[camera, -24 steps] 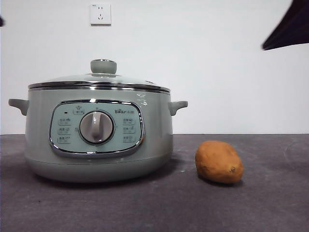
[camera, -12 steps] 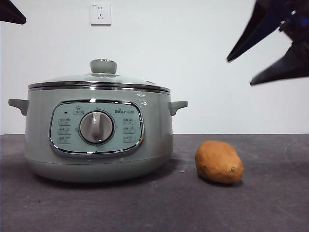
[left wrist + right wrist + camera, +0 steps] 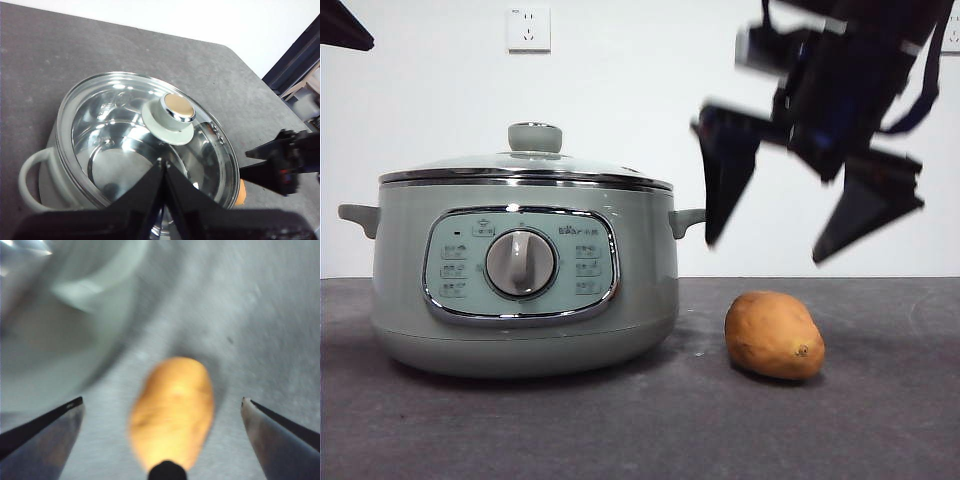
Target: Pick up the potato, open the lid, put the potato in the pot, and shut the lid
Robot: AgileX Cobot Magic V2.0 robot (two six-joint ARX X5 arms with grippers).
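Lid covers pot (bare inside).

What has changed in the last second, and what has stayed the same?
The right gripper has come down from the top corner of the front view and now hangs above the potato, jaws open, not touching it. The potato, the pot and the lid on it have not moved. The left gripper waits, shut, above the lid.
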